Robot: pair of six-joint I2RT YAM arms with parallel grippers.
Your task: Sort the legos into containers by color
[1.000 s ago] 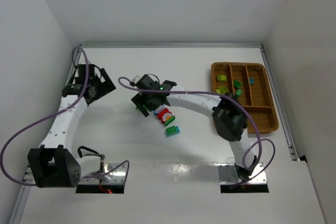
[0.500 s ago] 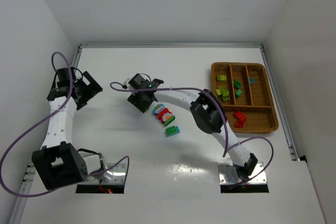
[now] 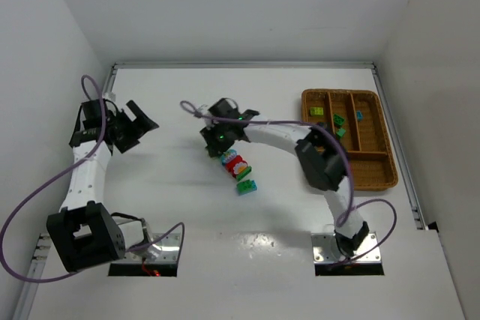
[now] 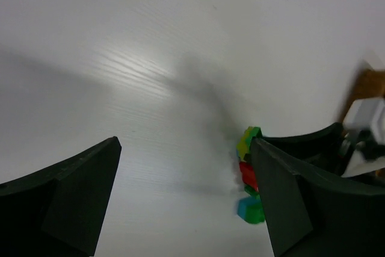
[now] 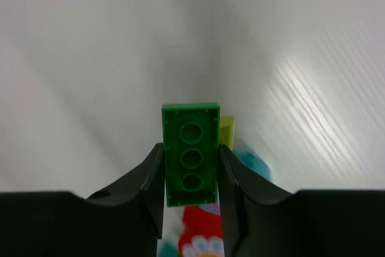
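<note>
My right pincer point(image 5: 190, 151) is pinching a dark green brick point(image 5: 191, 154) by its long sides. Its hollow underside faces my wrist camera and its long axis runs straight out along my fingers. I hold it and the lime brick joined to it raised just above the loose bricks point(image 3: 238, 171) left near the middle of the surface, the red-and-white printed block point(image 5: 198, 242) right beneath it.

What matters next is where the tray point(image 3: 367, 144) lies. It is well apart, off to my right at the surface's far right side, its long compartments running away from my bases. The other dark green pieces point(image 3: 339, 120) seem to sit in its middle compartment, so I judge that is the target.

My right arm is both the carrier and the nearer one. My left pincer point(image 4: 183, 148) is spread wide and empty, hanging over the left side of the surface.
</note>
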